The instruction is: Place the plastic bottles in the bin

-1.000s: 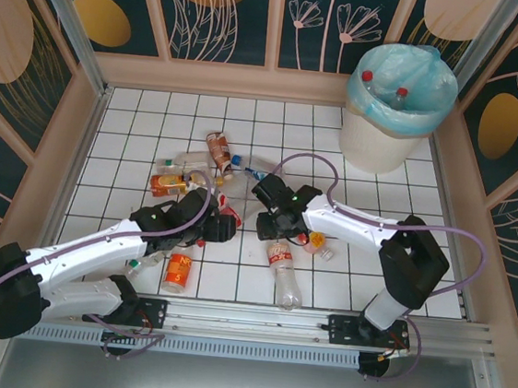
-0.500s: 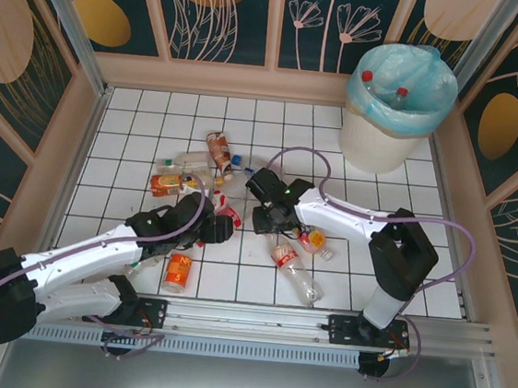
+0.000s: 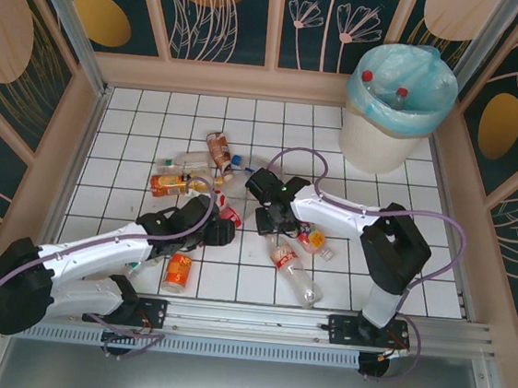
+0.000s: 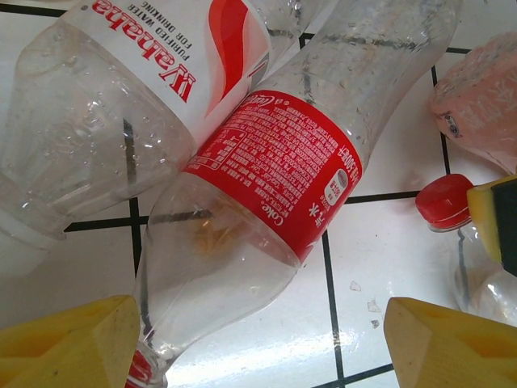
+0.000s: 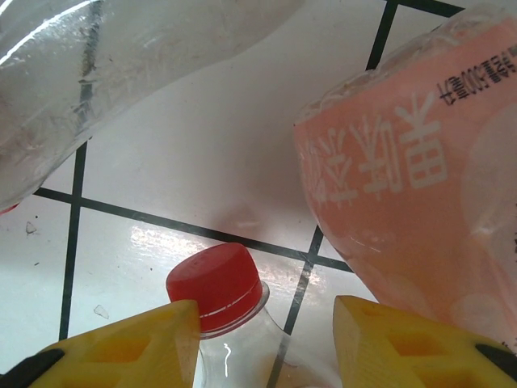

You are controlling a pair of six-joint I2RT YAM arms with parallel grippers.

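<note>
Several plastic bottles lie on the tiled floor. My left gripper (image 3: 220,231) (image 4: 258,356) is open, its yellow fingers (image 4: 69,347) either side of the lower end of a clear red-label Coke bottle (image 4: 275,162) (image 3: 229,214). A white-and-red labelled bottle (image 4: 145,81) lies against it. My right gripper (image 3: 270,219) (image 5: 262,347) is open around the neck of a red-capped clear bottle (image 5: 214,283), whose cap touches the left finger. A pink-labelled bottle (image 5: 420,178) (image 3: 314,242) lies just beside it. The bin (image 3: 376,137) stands at the far right, with two bottles inside.
More bottles lie at the left: an orange-label one (image 3: 169,183), a brown-label one (image 3: 217,148) and one near the left arm (image 3: 177,272). A clear bottle (image 3: 292,272) lies diagonally near the front rail. Wooden walls enclose the floor.
My right gripper has shifted left and slightly farther, onto the red-capped neck. The clear bottle near the front rail has swung from pointing almost straight at it to diagonal. My left gripper edged forward a little.
</note>
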